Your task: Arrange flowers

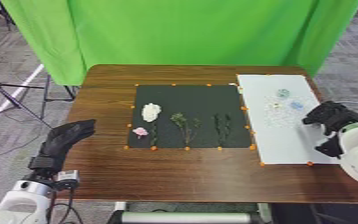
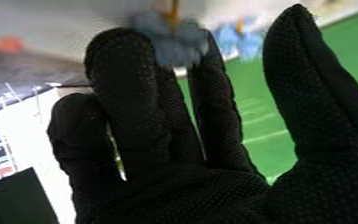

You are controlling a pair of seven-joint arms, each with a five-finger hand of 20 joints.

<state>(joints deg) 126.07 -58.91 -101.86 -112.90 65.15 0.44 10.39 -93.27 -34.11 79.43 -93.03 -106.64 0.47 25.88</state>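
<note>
Holding its thumb apart from loosely extended fingers, the right hand (image 1: 335, 116) hung over the white sheet (image 1: 284, 147), near a blue flower (image 1: 297, 105).

Black-gloved fingers (image 2: 131, 105) stand almost straight, a grey-blue flower (image 2: 168, 44) at their tips, a paler blossom (image 2: 240, 41) nearby.

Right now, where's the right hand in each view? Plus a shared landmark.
Head view: right hand at the white sheet's right side.
Right wrist view: right hand, close up.
Landmark: green curtain, beyond the table; in the wrist view, seen between thumb and fingers.
</note>
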